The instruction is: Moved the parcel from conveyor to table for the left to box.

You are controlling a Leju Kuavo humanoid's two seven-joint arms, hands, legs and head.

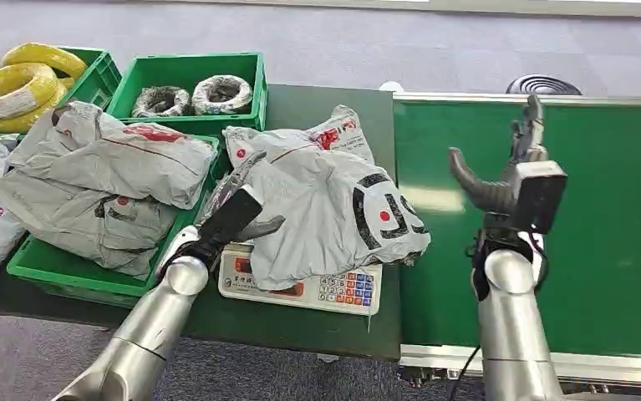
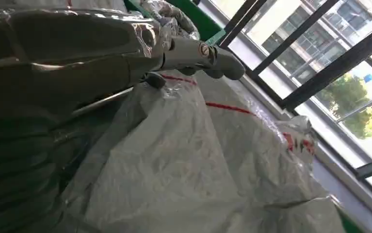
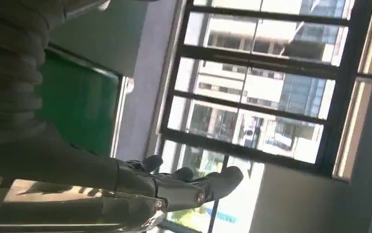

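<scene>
The grey parcel (image 1: 325, 205) lies on the white scale (image 1: 300, 288) on the dark table (image 1: 317, 109). My left hand (image 1: 229, 217) moves at its left side, fingers (image 2: 193, 53) laid flat on the plastic, gripping nothing. My right hand (image 1: 505, 171) hangs raised over the green conveyor (image 1: 601, 251), fingers spread and empty. A green crate (image 1: 58, 276) of parcels sits beside the scale.

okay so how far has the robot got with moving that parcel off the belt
Done: the grey parcel lies on the scale on the table, off the green conveyor. In hand: the left robot hand touches its edge; the right robot hand hovers open over the belt. Left: boxing it in the crate.
</scene>
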